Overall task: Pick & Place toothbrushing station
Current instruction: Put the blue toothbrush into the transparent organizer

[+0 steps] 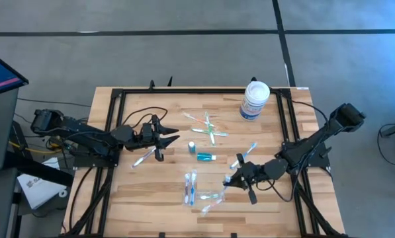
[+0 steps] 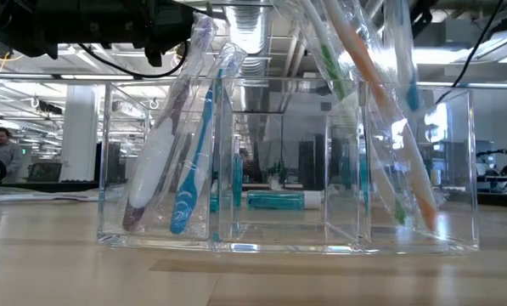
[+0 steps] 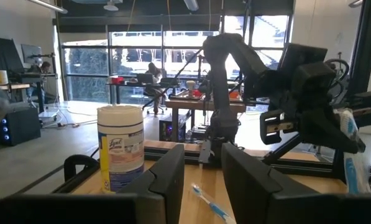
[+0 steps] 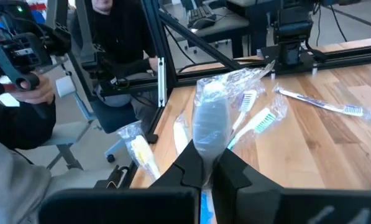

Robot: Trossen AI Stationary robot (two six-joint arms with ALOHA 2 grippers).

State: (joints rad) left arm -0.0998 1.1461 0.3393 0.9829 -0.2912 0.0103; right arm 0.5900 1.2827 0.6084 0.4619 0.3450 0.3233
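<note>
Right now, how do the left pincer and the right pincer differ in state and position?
The right pincer is shut on a wrapped toothbrush; the left pincer holds nothing, its fingers apart. The right pincer sits beside the clear tray at the table's near right; the left pincer hovers over the left-centre, far from the tray. Both are dark two-finger pincers.

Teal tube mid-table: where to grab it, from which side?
Grip the teal tube mid-body, straight down from above. It lies flat on the table, long axis left-right in the high view, so jaws should span its narrow width; both long sides look clear.
</note>
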